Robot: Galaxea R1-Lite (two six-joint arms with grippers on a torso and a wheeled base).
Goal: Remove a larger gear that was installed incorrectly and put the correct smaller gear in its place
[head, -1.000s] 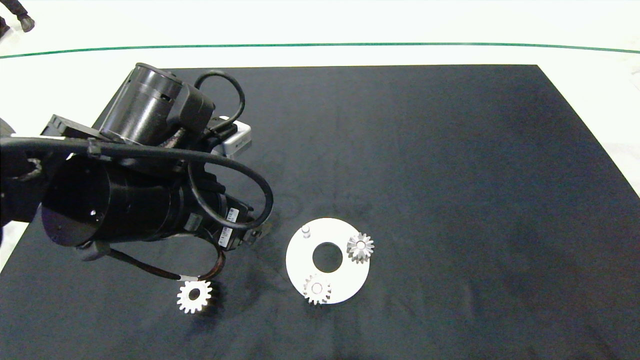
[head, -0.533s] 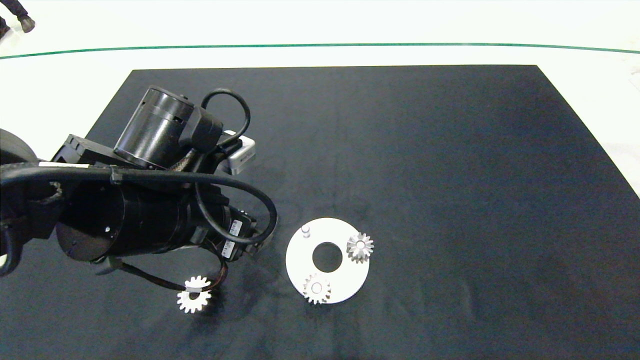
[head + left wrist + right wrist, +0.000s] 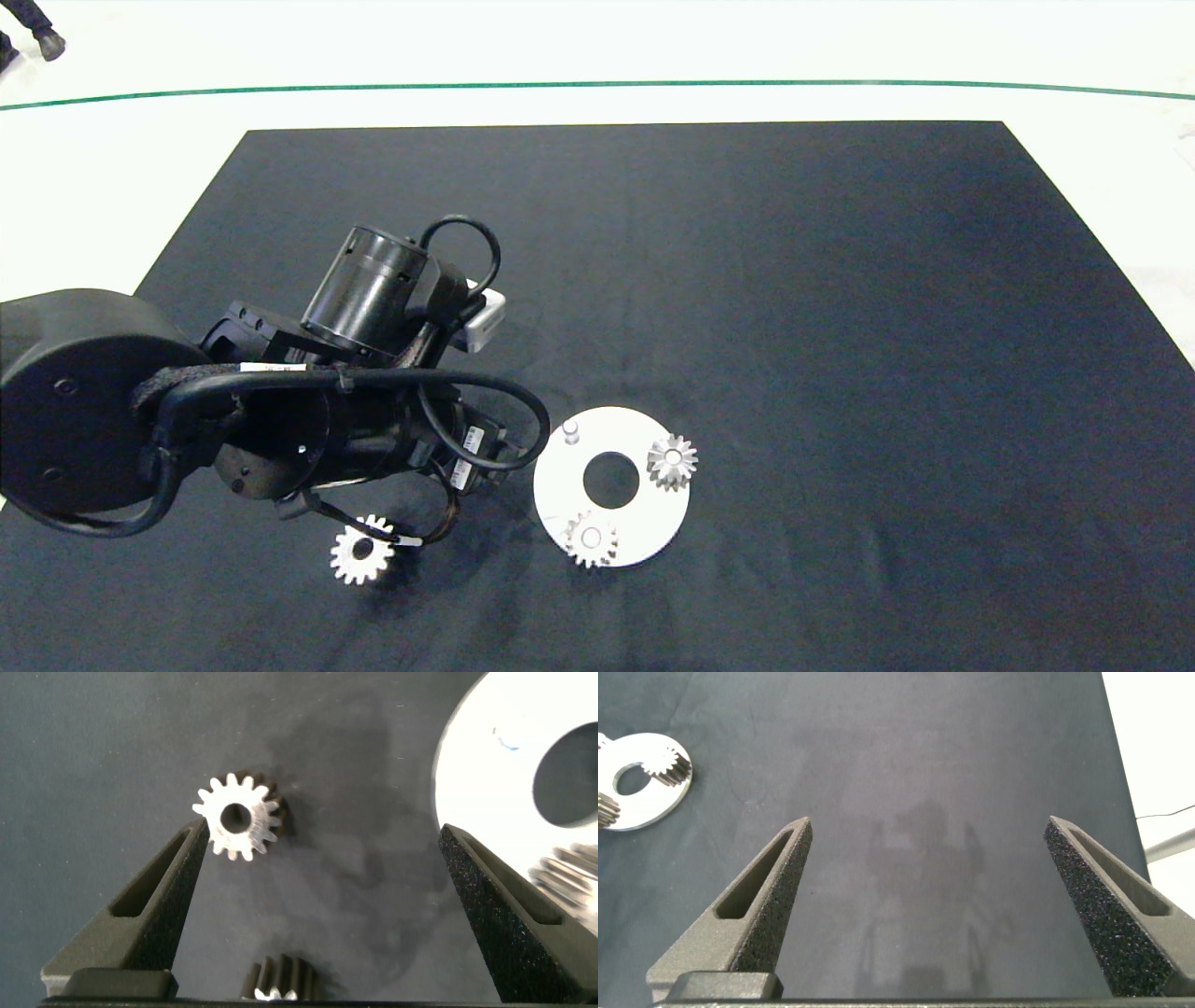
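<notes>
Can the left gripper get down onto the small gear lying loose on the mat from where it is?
Probably yes. The left gripper hangs open above the mat, and the small gear sits between its fingers near their base. Nothing covers it; the big gear lies apart, close to one finger.

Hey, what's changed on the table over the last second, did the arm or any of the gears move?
The left arm's wrist moved down, putting the open left gripper over the mat by the larger gear. It holds nothing. The larger gear, the disc, its two small gears and bare peg stayed put. A smaller gear lies near the fingers.
</notes>
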